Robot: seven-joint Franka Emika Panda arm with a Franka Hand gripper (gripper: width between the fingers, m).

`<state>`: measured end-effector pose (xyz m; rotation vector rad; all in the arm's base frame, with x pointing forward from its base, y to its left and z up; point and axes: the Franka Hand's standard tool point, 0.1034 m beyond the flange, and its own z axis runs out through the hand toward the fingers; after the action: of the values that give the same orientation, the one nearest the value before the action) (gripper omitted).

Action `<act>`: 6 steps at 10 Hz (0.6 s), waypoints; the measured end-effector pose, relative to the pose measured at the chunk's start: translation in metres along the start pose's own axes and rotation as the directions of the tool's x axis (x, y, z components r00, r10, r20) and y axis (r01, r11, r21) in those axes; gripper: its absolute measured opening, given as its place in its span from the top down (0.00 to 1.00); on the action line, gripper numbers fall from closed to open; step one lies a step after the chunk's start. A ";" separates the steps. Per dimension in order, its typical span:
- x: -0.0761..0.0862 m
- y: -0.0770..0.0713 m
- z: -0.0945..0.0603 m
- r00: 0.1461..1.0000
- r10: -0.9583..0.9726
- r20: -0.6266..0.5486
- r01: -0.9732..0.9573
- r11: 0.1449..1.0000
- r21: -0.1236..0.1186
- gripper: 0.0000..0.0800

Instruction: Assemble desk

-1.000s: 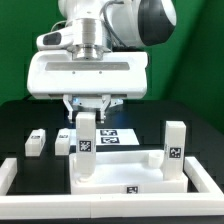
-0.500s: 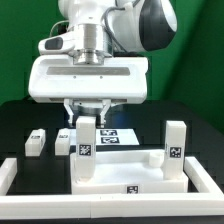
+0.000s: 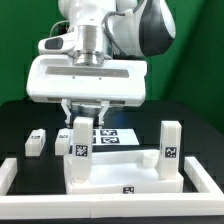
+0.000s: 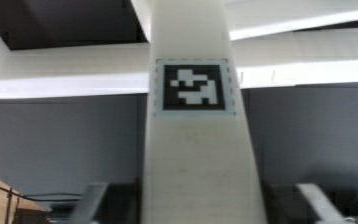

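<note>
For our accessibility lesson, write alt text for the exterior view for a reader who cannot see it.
A white robot arm's pincer hangs over the top of an upright leg standing in the tabletop at the exterior view's left. A second leg stands at its other end, and two loose legs rest on the black table further left.

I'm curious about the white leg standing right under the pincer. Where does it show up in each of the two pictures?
Exterior view: the leg stands upright on the tabletop, at its corner toward the exterior view's left, directly below the pincer.
Wrist view: the leg fills the middle of the picture, seen close up.
Shared landmark: the leg itself, with a different square black-and-white tag showing in each view.
</note>
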<state>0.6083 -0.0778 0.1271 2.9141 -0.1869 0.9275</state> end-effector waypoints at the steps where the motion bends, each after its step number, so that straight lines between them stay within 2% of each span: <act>1: 0.000 0.000 0.000 1.000 0.000 0.000 0.000 1.000 0.000 0.37; 2: 0.000 0.000 0.000 1.000 0.000 0.000 0.000 1.000 0.000 0.23; 6: 0.000 0.000 0.000 1.000 -0.001 0.000 0.001 1.000 0.000 0.19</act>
<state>0.6083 -0.0776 0.1270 2.9142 -0.1859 0.9274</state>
